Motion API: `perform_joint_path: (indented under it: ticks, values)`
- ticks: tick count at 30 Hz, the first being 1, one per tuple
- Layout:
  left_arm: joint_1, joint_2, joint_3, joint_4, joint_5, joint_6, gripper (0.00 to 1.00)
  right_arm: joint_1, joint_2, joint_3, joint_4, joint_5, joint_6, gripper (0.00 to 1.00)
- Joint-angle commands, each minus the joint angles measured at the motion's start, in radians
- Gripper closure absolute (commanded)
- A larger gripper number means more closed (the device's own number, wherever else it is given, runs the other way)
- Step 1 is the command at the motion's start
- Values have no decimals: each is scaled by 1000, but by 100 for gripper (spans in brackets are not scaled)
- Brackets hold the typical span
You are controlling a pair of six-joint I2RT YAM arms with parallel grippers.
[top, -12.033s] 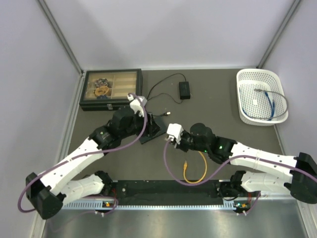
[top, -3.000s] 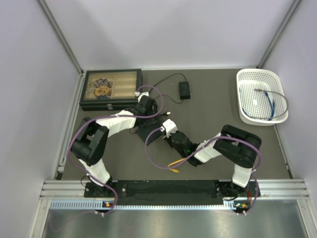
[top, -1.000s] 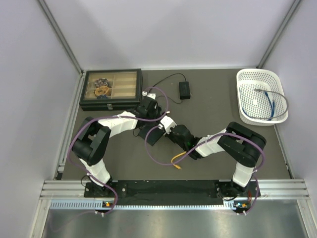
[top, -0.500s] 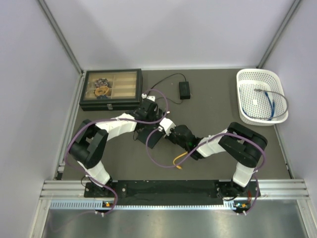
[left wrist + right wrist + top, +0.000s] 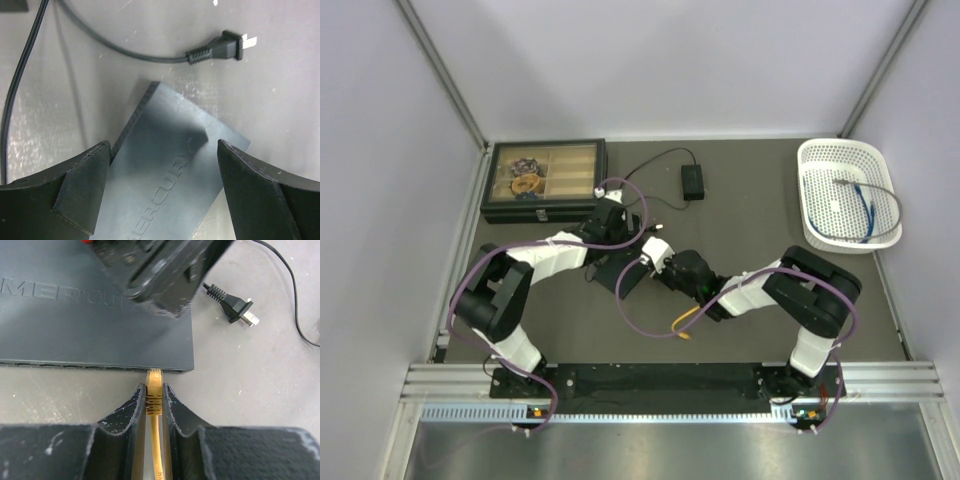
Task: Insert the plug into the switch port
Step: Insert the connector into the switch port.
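The dark grey switch lies flat on the table, its row of ports along the edge facing my right wrist. My right gripper is shut on the yellow plug. The plug's tip meets the switch port at the right end of that edge; how deep it sits I cannot tell. From above, the right gripper is at the switch, and the yellow cable trails behind it. My left gripper hangs open over the switch top, its fingers clear of it on both sides.
A black two-prong mains plug on a thin lead lies just past the switch, leading to the small power brick. A black compartment case stands at the back left. A white basket holding a blue cable sits at the back right.
My left gripper has opened wider above the switch and its arm has moved well down and across. The right gripper stays shut on the plug at the switch edge.
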Motion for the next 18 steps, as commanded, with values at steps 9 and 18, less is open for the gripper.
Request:
perform_joint_path:
  ticks: [9, 18]
  values:
    - [-14, -60, -9, 130, 67, 72, 9, 11, -62, 43, 214, -128, 16, 100]
    - [-4, -13, -8, 107, 242, 193, 16, 10, -54, 44, 213, -145, 13, 100]
